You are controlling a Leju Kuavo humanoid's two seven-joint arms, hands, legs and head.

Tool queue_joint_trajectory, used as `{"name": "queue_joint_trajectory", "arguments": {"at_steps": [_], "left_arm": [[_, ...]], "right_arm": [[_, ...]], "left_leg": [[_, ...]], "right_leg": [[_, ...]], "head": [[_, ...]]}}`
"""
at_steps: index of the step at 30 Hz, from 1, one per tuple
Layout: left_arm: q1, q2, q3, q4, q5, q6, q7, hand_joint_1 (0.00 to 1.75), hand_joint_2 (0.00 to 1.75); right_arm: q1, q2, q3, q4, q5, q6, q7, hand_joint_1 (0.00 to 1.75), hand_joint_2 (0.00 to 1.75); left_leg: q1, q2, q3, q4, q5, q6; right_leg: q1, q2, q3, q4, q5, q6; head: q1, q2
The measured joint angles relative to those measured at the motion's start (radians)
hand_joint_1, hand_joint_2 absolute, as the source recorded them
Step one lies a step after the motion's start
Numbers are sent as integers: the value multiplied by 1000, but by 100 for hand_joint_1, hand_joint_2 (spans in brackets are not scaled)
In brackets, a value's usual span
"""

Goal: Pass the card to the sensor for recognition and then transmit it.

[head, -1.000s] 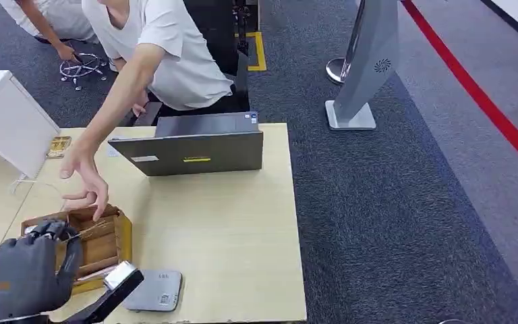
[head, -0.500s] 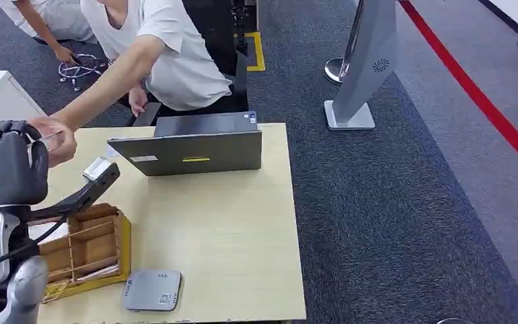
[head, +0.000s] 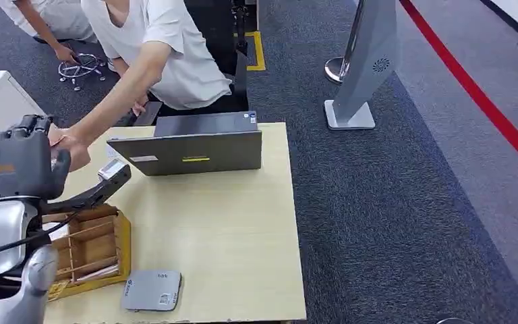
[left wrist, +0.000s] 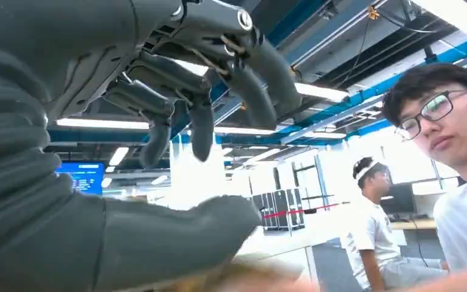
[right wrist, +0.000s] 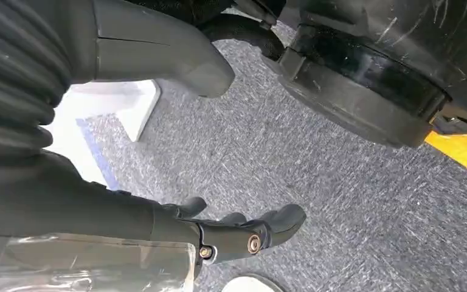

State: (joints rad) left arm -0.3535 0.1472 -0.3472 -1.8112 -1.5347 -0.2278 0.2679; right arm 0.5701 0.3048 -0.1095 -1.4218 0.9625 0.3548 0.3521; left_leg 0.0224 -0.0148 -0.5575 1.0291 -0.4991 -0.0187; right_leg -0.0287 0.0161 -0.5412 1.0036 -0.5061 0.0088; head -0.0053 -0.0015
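Raised above the surface's (head: 243,229) far left corner, the left hand (head: 20,165) has its fingers apart around nothing, touching a person's hand (head: 71,150). Whether the card is there, I cannot tell. Right hand (right wrist: 158,201) hangs released over carpet. The sensor (head: 152,290) lies beside a wooden box (head: 88,246).

A light wooden counter (head: 229,229) stands on dark grey carpet (head: 391,202) crossed by a red line (head: 485,101). A grey stand (head: 367,61) rises beyond it. Overhead run blue beams (left wrist: 401,67) and strip lights (left wrist: 319,91).
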Motion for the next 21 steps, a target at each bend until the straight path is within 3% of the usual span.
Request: {"name": "queue_joint_trajectory", "arguments": {"at_steps": [4, 11, 14, 16, 18, 19, 21], "left_arm": [[67, -18, 66, -42, 0, 33, -94, 0, 175], [131, -37, 155, -90, 0, 42, -122, 0, 175], [196, -57, 220, -132, 18, 67, -199, 0, 175], [268, -71, 300, -173, 122, 95, -258, 0, 175], [358, -90, 441, -226, 332, 106, -327, 0, 175], [392, -102, 505, -240, 422, 90, -357, 0, 175], [431, -141, 731, -258, 648, -2, -439, 0, 175]], "right_arm": [[4, 0, -1, 0, -30, -18, 26, 0, 175], [7, 0, -1, 0, -30, -19, 42, 0, 175], [10, 0, -2, 0, -67, -48, 82, 0, 175], [16, 0, -2, -3, -102, -69, 117, 0, 175], [27, 0, -2, -11, -125, -84, 161, 0, 175], [30, 0, -2, -13, -131, -87, 177, 0, 175], [36, 0, -2, -26, -145, -88, 211, 0, 175]], "left_leg": [[0, 0, 0, 0, 0, 0], [0, 0, -1, 0, 0, 0], [0, 3, -1, 0, -1, 0], [0, 5, -1, 0, -1, 0], [0, 6, -1, -1, -2, 0], [0, 6, -1, -1, -2, 0], [1, 7, -1, -2, -3, 0]], "right_leg": [[0, 0, -1, 0, 0, 0], [0, 0, -1, 0, 0, 0], [0, 2, 1, 0, 0, 0], [0, 5, 1, 0, 0, 0], [0, 7, 0, 0, 0, 0], [0, 7, -1, 0, -1, 1], [0, 7, -1, 0, -2, 0]], "head": [[0, 0], [0, 0], [0, 0], [0, 0], [0, 0], [0, 0], [0, 0]]}}
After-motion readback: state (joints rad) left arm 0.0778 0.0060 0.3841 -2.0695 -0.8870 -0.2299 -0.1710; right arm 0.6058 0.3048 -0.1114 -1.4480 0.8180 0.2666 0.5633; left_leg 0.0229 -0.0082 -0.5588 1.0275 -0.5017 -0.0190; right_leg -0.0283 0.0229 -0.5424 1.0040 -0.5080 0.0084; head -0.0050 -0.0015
